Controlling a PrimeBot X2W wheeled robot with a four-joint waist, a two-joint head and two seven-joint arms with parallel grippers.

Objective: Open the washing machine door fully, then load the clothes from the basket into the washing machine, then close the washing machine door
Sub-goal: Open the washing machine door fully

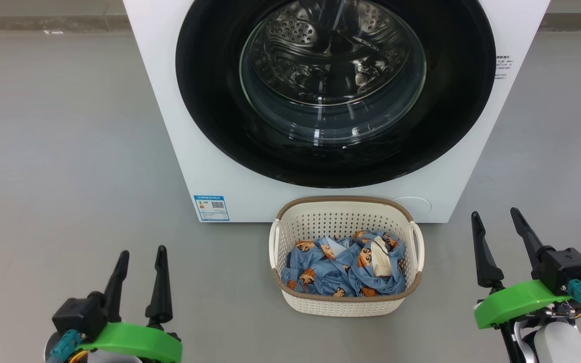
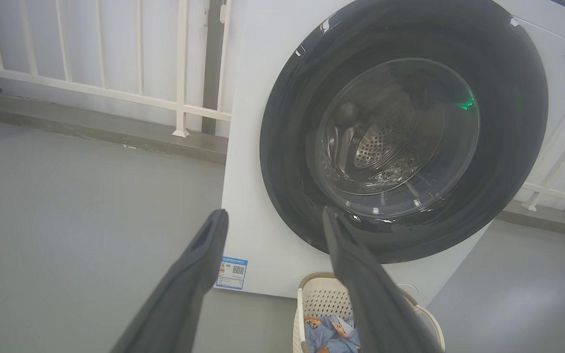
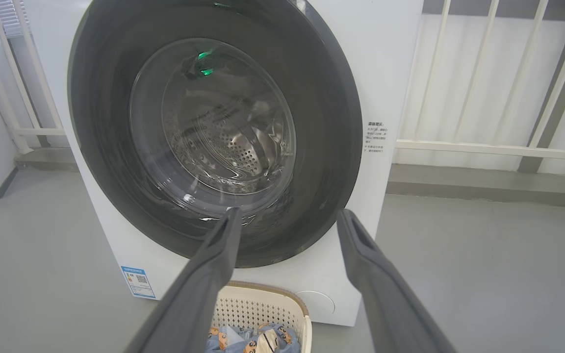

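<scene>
You are on the first step: the door (image 1: 336, 91) is shut, lying flush in the front of the machine (image 1: 169, 126), and nothing is loaded yet. The door faces straight out at you, glass bowl in the middle with the steel drum visible through it. It is round, so it has no long axis to line up with. I cannot make out a handle or a hinge, so you must find the opening edge before you commit.

The basket (image 1: 343, 301) sits on the floor just in front of the machine, below the door, open side up. Its long axis runs left to right across the machine's front. The clothes (image 1: 331, 275) lie bunched in its bottom.

Your left gripper (image 1: 143, 250) hangs low on the left and your right gripper (image 1: 495, 212) low on the right. Both have their fingers spread and are empty, well apart from the door and the basket.

Next, I judge, you need to raise one arm to the door's rim, hook the edge that releases, and swing it wide. Mind the basket: it may stand in the door's sweep.
</scene>
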